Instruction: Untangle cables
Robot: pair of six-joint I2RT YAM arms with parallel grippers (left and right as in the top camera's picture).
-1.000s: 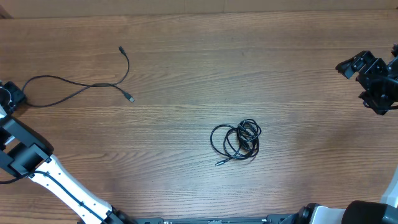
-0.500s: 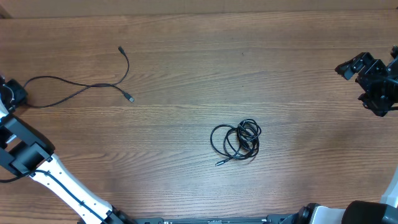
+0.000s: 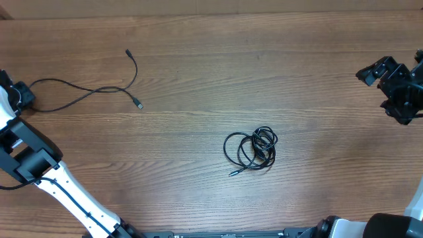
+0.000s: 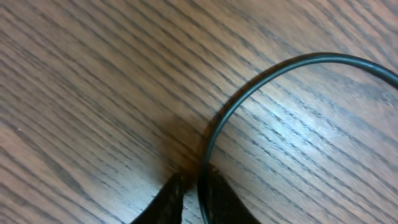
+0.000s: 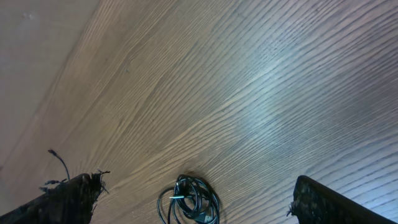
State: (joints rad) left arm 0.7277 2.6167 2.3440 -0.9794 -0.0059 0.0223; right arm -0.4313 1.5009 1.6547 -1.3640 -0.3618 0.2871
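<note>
The left pincer [image 3: 18, 96] is down low on the brown wooden table [image 3: 198, 73]. It is clenched on the long thin black wavy cable [image 3: 79, 96]. In the left wrist view, its two dark fingertips [image 4: 168, 202] sit close on each side of this cable [image 4: 208, 143], right at the table top. From there the cable goes away from the left pincer and bends round in a wide curve.

From above, the wavy cable starts at the left pincer and runs out across the table toward the right pincer [image 3: 386, 92]. It lies flat in soft waves. Its two small plug ends [image 3: 139, 104] lie away from the left pincer, one farther from it than the other. They are apart from each other.

The small bunched coil of thin black cable [image 3: 251, 149] lies on the table between the two pincers. It is closer to the right pincer than to the left one, but well apart from both. Its loops lie on top of each other in a round bunch. One short end sticks out on the side toward the left pincer.

The right pincer is released, with its fingers [image 5: 68, 199] spread wide. It holds nothing and touches no cable. In the right wrist view, the coil [image 5: 189, 199] shows far off, between the two spread fingers. The wavy cable is on the far side of the coil from the right pincer.
</note>
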